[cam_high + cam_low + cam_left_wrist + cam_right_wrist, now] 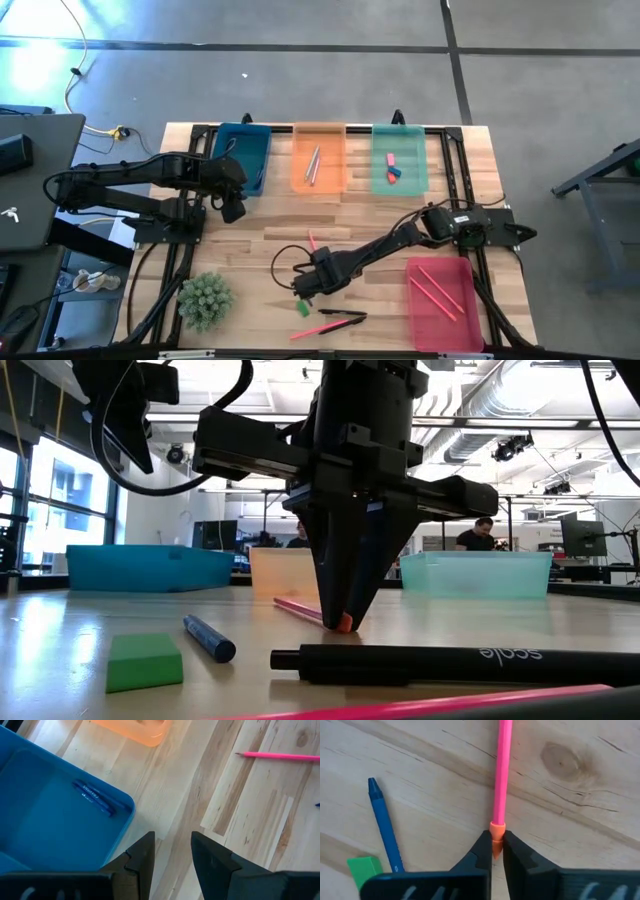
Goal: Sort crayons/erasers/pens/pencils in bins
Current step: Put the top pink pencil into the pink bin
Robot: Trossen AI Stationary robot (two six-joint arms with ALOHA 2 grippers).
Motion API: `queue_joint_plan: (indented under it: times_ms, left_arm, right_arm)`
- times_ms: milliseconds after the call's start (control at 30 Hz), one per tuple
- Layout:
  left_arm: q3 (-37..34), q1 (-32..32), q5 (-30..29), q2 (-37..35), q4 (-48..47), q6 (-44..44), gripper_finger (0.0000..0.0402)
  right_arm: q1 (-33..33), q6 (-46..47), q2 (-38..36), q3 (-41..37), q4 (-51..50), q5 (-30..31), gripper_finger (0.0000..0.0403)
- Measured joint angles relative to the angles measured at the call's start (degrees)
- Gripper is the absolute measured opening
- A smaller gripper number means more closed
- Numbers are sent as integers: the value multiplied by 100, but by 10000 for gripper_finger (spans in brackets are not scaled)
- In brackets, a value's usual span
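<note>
**A:** Though clearly under way, looks only part done. Already sorted: blue crayons (95, 797) in the blue bin (243, 158), just left of the orange bin (320, 185). Grey pens (313, 163) inside the orange bin itself. Erasers (392, 170), one pink, one red and one blue, in the green bin (400, 140), just right of it. Two pink pencils (440, 290) in the red-pink bin (420, 325), well to the front and right of it.

**B:** And loose on the wood?

**A:** Six pieces, all in front of the orange bin. Nearest it, a loose pink pencil (501, 770). Farther forward, a blue crayon (208, 637) and a green eraser (145, 660) lying close together. Farthest out, two black pens (450, 660) and a second pink pencil (318, 329), almost touching.

**B:** Grippers?

**A:** Right gripper (496, 851) down on the table in front of the orange bin, pinched tight on the orange rubber end of that loose pink pencil. Not yet lifted, judging by the level view. Left gripper (172, 837) to the front and left of the orange bin, just beside the blue bin's near corner, fingers apart, carrying nothing.

**B:** So, how far along?

**A:** Past halfway, probably. Remaining: one trip to the red-pink bin now, then another for the second pencil, plus the crayon to blue, the eraser to green and the two pens to orange.
</note>
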Motion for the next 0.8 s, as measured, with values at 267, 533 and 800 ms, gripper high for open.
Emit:
queue_joint_plan:
  times_ms: [267, 533, 800]
  left_arm:
    - [0, -1, 9, 0, 2, -1, 117]
    - [1, -1, 13, 0, 2, -1, 117]
    - [0, -1, 15, 0, 2, -8, 117]
  right_arm:
    - [145, 4, -136, -2, -49, 190, 7]
    - [263, 138, -494, -2, -394, 777, 7]
    - [335, 256, -907, -2, -1220, 1305, 5]
